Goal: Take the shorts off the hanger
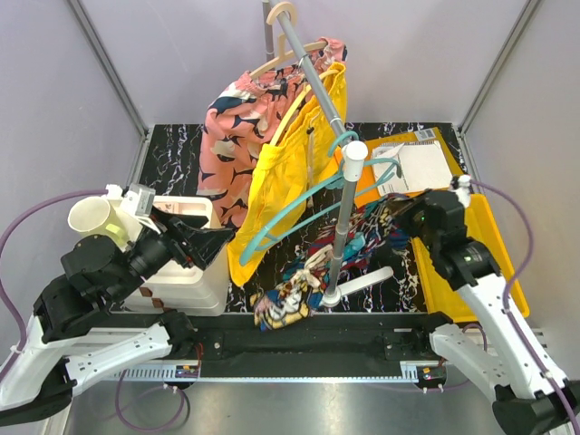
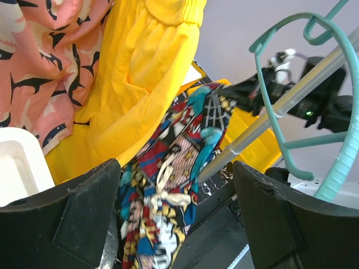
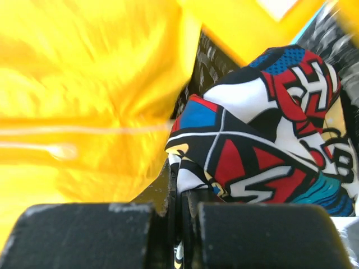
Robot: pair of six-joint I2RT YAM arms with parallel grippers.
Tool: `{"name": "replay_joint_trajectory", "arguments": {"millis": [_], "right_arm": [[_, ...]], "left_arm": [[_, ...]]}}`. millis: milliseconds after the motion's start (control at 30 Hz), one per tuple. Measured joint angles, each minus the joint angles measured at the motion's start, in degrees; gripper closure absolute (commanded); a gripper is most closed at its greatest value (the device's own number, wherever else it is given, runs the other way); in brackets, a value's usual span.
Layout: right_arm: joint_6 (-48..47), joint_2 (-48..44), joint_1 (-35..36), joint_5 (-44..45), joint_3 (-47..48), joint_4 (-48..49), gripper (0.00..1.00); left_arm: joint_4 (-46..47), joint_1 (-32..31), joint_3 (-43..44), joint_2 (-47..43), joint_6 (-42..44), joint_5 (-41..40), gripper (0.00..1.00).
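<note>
Black marbled bench (image 1: 172, 145) is sitting between grey walls. Comic-print shorts (image 1: 288, 297) are off the teal hanger (image 1: 299, 207) in the middle, drooping toward the near edge. They are looking soft, light and floppy, so pinching a bunched fold seems best. Right end effector (image 3: 180, 204) is reaching in from the right, clamped on that printed cloth. Left end effector (image 1: 210, 243) is hovering on the left, fingers apart.

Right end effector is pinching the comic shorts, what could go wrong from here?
The right end effector grips only a small fold of the comic shorts; it may slip. They look free of the teal hanger by the pole, so pulling shouldn't drag both. The yellow shorts hang close and might snag.
</note>
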Motion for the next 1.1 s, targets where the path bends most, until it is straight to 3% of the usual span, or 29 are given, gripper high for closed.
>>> {"name": "replay_joint_trajectory", "arguments": {"millis": [200,433,633,867,1100], "right_arm": [[-5.99,-1.27,-1.38,12.61,14.95,-12.11,1.00],[-15.02,2.99,-6.14,23.52,28.44,-17.90,1.00],[-22.38,11.65,-12.44,26.32,43.65,-18.27,1.00],[-31.61,19.93,-14.32,31.58,60.41,-16.41,1.00],[-40.30,19.61,-14.51,38.16,63.17,-13.40,1.00]], "left_arm": [[1.57,0.00,0.00,-0.02,0.11,0.85,0.15],[1.97,0.00,-0.31,-0.92,0.09,1.73,0.15],[1.97,0.00,-0.31,-1.66,0.07,1.75,0.15],[1.95,0.00,-0.31,-1.60,0.04,1.77,0.15],[1.95,0.00,-0.24,-0.98,0.09,1.75,0.15]]}}
